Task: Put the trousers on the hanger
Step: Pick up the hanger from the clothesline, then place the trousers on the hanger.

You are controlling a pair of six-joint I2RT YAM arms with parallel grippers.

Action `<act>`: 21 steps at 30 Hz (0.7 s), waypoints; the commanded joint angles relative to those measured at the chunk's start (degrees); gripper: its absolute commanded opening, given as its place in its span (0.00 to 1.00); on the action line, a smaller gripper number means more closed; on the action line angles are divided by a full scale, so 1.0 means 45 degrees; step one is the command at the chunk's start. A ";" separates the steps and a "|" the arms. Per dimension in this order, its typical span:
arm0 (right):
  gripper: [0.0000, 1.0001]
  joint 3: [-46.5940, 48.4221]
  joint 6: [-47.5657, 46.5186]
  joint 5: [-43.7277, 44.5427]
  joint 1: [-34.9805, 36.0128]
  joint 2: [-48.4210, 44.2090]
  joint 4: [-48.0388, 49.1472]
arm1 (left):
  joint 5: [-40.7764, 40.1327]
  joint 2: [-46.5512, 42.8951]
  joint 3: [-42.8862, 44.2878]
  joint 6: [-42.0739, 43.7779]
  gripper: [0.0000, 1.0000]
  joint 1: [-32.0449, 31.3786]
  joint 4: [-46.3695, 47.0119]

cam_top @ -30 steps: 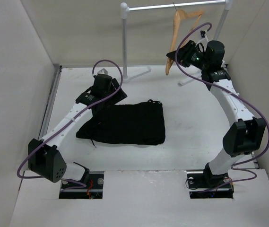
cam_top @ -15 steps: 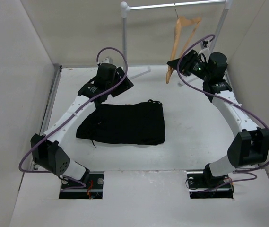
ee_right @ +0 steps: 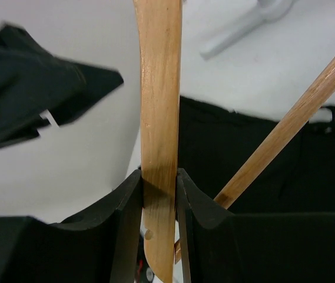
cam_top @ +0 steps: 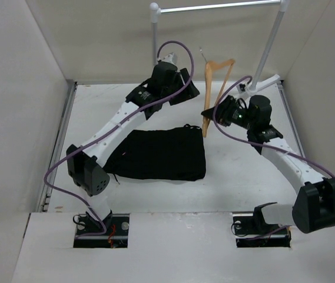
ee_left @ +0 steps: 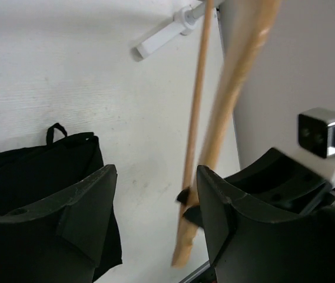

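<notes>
The black trousers [cam_top: 161, 154] lie folded flat in the middle of the table. The tan wooden hanger [cam_top: 215, 82] is off the rack and hangs tilted in the air, its hook up. My right gripper [cam_top: 209, 113] is shut on the lower end of one hanger arm; in the right wrist view [ee_right: 158, 188] the jaws press on the wood [ee_right: 158, 106] from both sides. My left gripper [cam_top: 188, 93] is open and empty, just left of the hanger. In the left wrist view [ee_left: 155, 194] the hanger [ee_left: 238, 76] runs past the right finger, and the trousers [ee_left: 37, 171] lie at the left.
The silver-and-white clothes rack [cam_top: 214, 7] stands at the back of the table, its foot [ee_left: 161, 38] on the tabletop behind the hanger. White walls close in on the left, back and right. The trousers lie below the hanger in the right wrist view [ee_right: 255, 159].
The right gripper has pulled the hanger off the rack rod, down and to the left. The left arm has swung from over the trousers to the right, close beside the hanger.
</notes>
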 commanded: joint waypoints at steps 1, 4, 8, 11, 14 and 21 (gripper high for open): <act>0.15 -0.0750 -0.0735 0.0454 0.0495 -0.0733 0.0178 | 0.0248 0.0776 0.1188 0.0466 0.54 -0.0368 -0.0128; 0.15 -0.1454 -0.1067 0.0864 0.0867 -0.1261 -0.0292 | 0.0230 0.1441 0.1600 0.0584 0.54 -0.0641 -0.0187; 0.15 -0.2216 -0.1107 0.1137 0.1296 -0.1808 -0.0508 | 0.0152 0.2027 0.1601 0.0544 0.54 -0.0856 -0.0011; 0.15 -0.2704 -0.1126 0.1392 0.1570 -0.2198 -0.0644 | -0.0062 0.2418 0.1620 0.0584 0.49 -0.0993 -0.0011; 0.15 -0.3037 -0.1165 0.1665 0.1629 -0.2550 -0.0878 | -0.0590 0.2634 0.1581 0.0584 0.43 -0.1091 -0.0186; 0.15 -0.3330 -0.1556 0.2134 0.1629 -0.3214 -0.1776 | -0.1060 0.2790 0.1347 0.0584 0.16 -0.1209 -0.0148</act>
